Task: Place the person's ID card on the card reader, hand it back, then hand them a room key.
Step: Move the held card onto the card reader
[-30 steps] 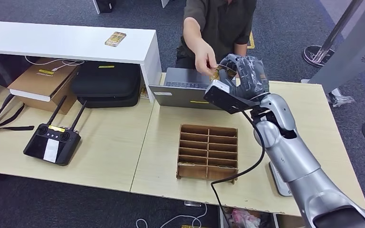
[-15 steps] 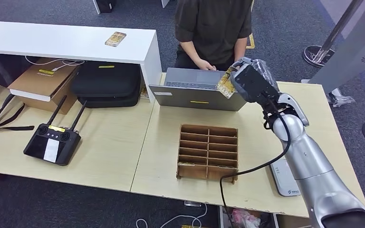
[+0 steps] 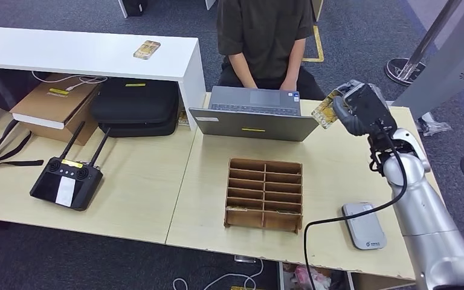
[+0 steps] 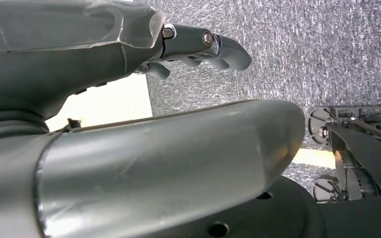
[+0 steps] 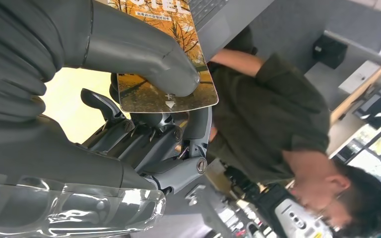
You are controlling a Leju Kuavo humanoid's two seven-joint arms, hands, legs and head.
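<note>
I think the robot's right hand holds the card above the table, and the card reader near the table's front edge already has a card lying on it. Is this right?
Not quite. The right hand does hold the card above the table, but the card reader has nothing lying on it, as the head view shows.

The card (image 5: pixel 173 59) in the right hand (image 5: pixel 129 124) bore cut-off capitals, apparently "TEL", over a line of small unreadable print. Small print on the reader (image 3: pixel 364 225) could not be read.
</note>
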